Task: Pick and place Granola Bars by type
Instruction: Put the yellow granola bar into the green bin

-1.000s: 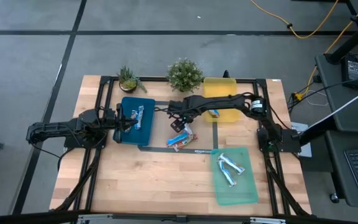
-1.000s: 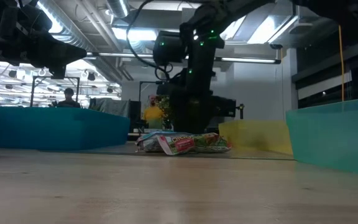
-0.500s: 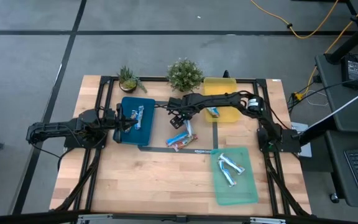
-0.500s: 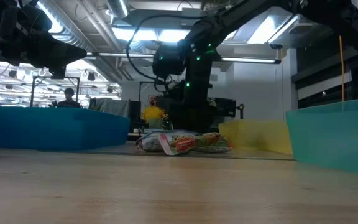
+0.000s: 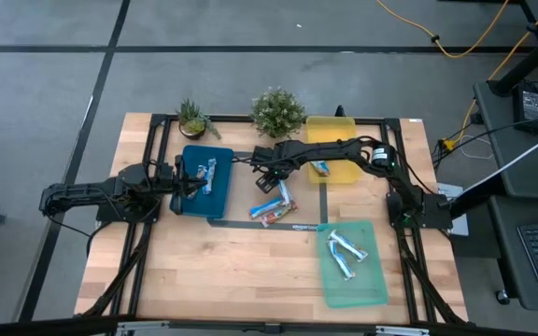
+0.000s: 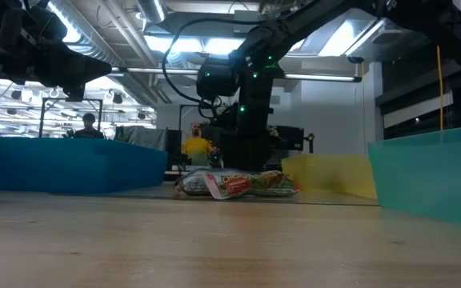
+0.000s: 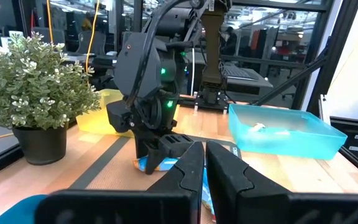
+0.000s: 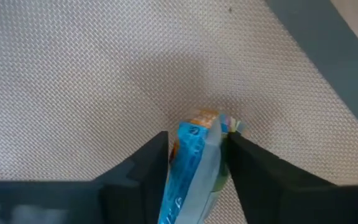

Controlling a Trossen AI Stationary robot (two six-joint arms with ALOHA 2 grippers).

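My right gripper hangs over the grey mat in the middle of the table, closing on a blue granola bar with an orange end. The left wrist view shows that gripper with the bar below it. A few loose bars lie in a small pile on the mat nearer the near edge, also seen in the low view. My left gripper is shut and holds nothing, waiting over the blue tray, which has bars in it. My right gripper has the blue bar between its two fingers, which come from above pointing down and lie across the bar's width. The bar's orange end points down at the mat. Whether that end touches the mat cannot be told.
A yellow tray with one bar sits at the far side, and a green tray with a few bars lies at the near right. Two potted plants stand along the far edge. Bare wood fills the near left.
My right gripper has moved a short way down to the blue bar, and has then stayed still. The bars left in the pile have shifted slightly.
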